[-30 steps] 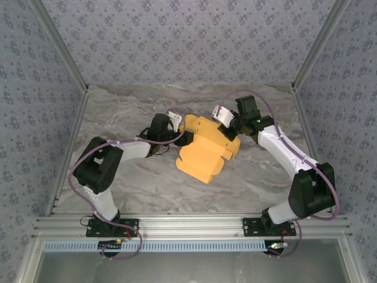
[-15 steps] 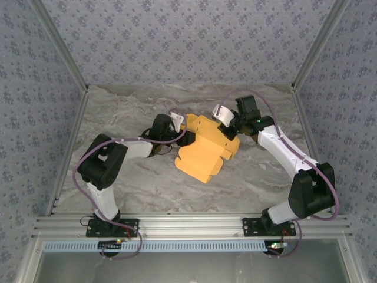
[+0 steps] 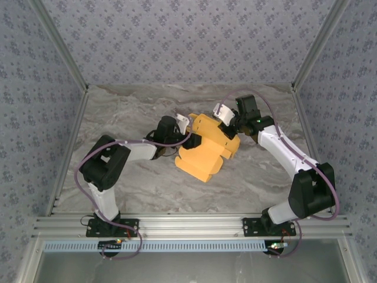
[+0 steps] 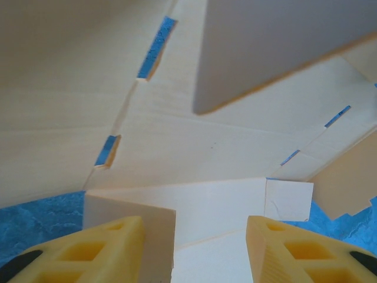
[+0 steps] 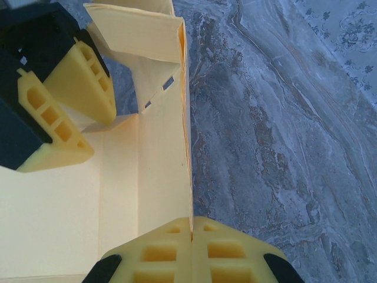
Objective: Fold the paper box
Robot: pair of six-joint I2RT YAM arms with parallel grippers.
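Observation:
The paper box [image 3: 206, 152] is a yellow-orange die-cut sheet, partly folded, lying mid-table between the arms. My right gripper [image 3: 227, 126] is at its far right edge; in the right wrist view the gripper [image 5: 191, 229] is shut on the top edge of an upright wall of the paper box [image 5: 162, 147]. My left gripper [image 3: 188, 133] reaches in from the left and is open. In the left wrist view its fingertips [image 4: 112, 244] stand wide apart over the pale inner panels of the paper box [image 4: 194, 141], a folded flap beside the left one. The left fingers [image 5: 82, 79] show past the wall.
Grey marbled table [image 3: 135, 183] spreads around the box, with free room in front and to both sides. Patterned walls [image 3: 188, 41] and metal corner posts [image 3: 59, 44] enclose the back and sides. The aluminium rail [image 3: 188, 225] with the arm bases runs along the near edge.
My left gripper has pushed rightward into the box's left side, its arm stretching further. The box's left part has shifted slightly right. The right gripper keeps its hold in place.

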